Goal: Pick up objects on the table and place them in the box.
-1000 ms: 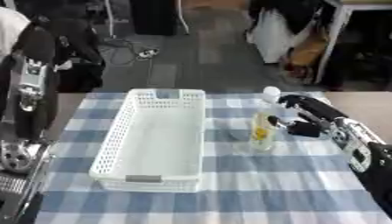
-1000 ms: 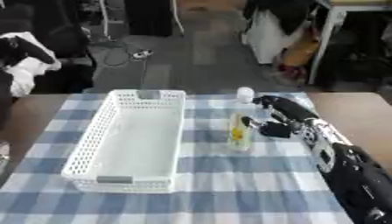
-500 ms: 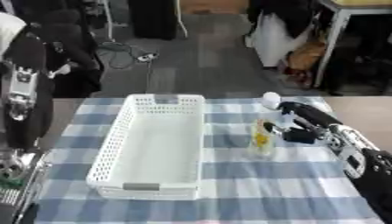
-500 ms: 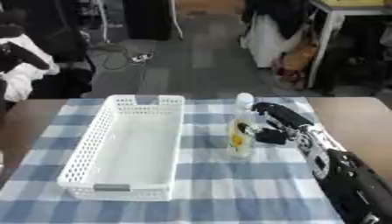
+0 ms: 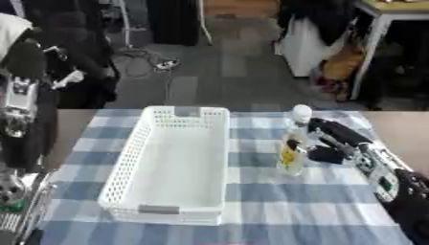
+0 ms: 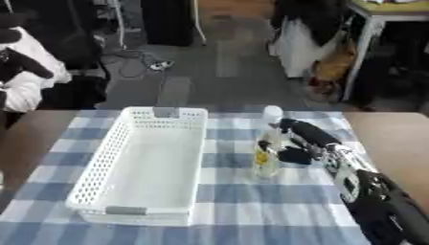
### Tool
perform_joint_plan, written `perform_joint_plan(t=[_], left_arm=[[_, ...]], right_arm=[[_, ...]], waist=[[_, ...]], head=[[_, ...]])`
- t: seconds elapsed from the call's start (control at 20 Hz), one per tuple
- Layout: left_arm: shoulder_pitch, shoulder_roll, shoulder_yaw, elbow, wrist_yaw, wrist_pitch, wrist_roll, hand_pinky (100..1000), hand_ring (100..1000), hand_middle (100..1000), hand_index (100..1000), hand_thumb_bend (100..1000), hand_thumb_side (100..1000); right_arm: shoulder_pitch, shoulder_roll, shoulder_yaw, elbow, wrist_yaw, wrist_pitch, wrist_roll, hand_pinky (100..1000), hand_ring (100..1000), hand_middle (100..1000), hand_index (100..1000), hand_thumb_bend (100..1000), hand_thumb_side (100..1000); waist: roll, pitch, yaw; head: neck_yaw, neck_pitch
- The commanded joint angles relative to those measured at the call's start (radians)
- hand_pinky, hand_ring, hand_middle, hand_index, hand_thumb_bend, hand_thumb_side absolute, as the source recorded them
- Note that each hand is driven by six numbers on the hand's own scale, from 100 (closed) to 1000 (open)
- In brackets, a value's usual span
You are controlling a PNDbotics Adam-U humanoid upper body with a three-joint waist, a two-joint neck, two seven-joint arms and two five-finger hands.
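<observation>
Surface: blue-and-white checked tablecloth (image 5: 276,201) on a table, cluttered room behind.
Box: white slatted basket (image 5: 172,165), left of centre, nothing inside.
Bottle: clear, white cap, yellow label (image 5: 293,143), upright just right of the basket.
Right hand (image 5: 333,141): fingers open at the bottle (actual contact unclear).
Left arm (image 5: 21,110): far left edge, hand unseen.

Even, soft indoor light falls from above, bright on the white basket (image 5: 172,162) and the checked tablecloth (image 6: 234,201). The shadows under them are faint. The far room is dim, dark at the left. Both views are soft and blurred throughout (edges smear, small detail is lost). No glare shows.
</observation>
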Motion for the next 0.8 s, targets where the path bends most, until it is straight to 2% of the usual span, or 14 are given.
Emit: perform_joint_plan(t=[0.05,0.8], left_arm=[[-0.021,0.004,0.004,-0.021,0.006,-0.001,0.003,509,461,812,757,267,974],[-0.035,-0.006,0.002,-0.023,0.011,-0.002,-0.001,509,460,812,757,266,973]], right_arm=[[-0.037,-0.03,-0.013,-0.014,-0.009,-0.002,-0.01,981,813,864,984,391,1000],[-0.036,-0.036,-0.027,0.01,-0.037,0.002,-0.063,949,774,807,1000,358,1000]], waist=[[0.0,-0.006,0.006],[0.002,0.013,0.026]], head=[[-0.004,-0.019],[-0.008,-0.039]])
